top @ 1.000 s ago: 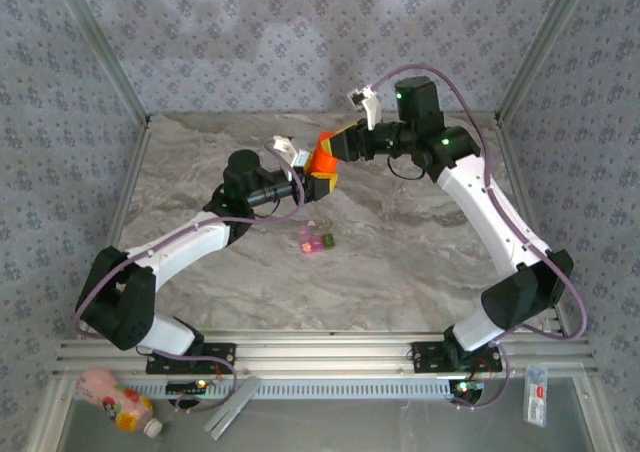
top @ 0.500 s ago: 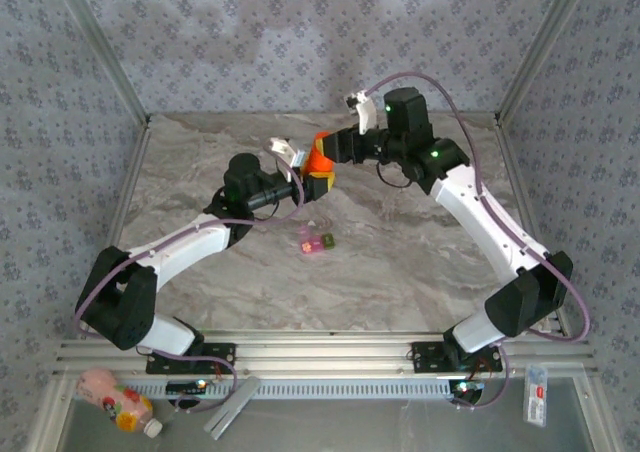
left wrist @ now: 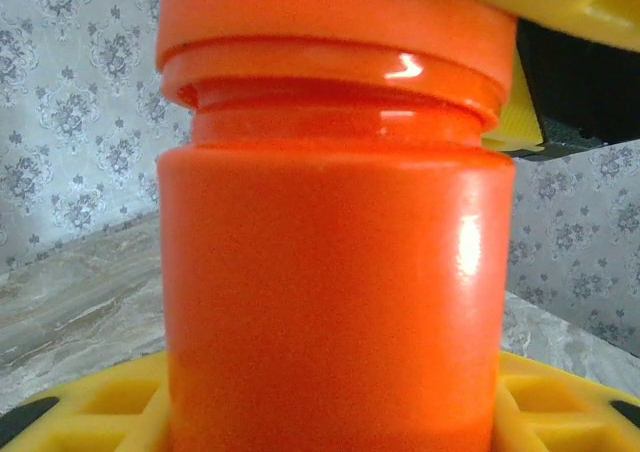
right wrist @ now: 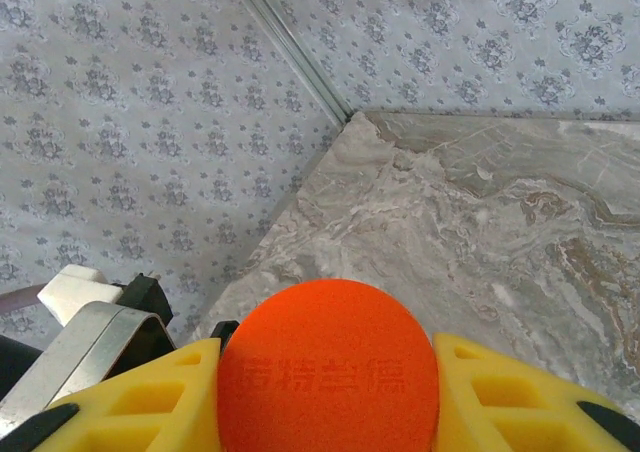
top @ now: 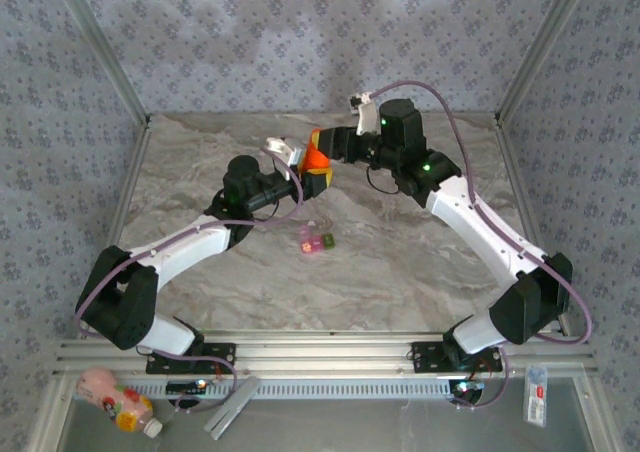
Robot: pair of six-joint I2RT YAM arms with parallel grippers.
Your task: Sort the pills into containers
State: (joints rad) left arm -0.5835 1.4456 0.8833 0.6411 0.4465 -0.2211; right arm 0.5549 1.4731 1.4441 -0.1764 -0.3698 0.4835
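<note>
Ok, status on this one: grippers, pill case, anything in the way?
Left gripper shut on orange bottle. Right gripper shut on its cap. Pill case on table, untouched. Nothing blocking it.

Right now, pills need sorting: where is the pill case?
Top view: the pill case lies at the middle of the table, just nearer the robot than the orange bottle.

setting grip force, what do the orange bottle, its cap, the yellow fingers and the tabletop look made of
Orange bottle: glossy opaque plastic, by its sharp white highlights. Cap: plastic too, top matte with embossed characters. Yellow fingers: dull plastic, likely moulded or printed, with ribbed cut-outs. Tabletop: marble look, grey-brown veins; stone or printed sheet, cannot tell.
</note>
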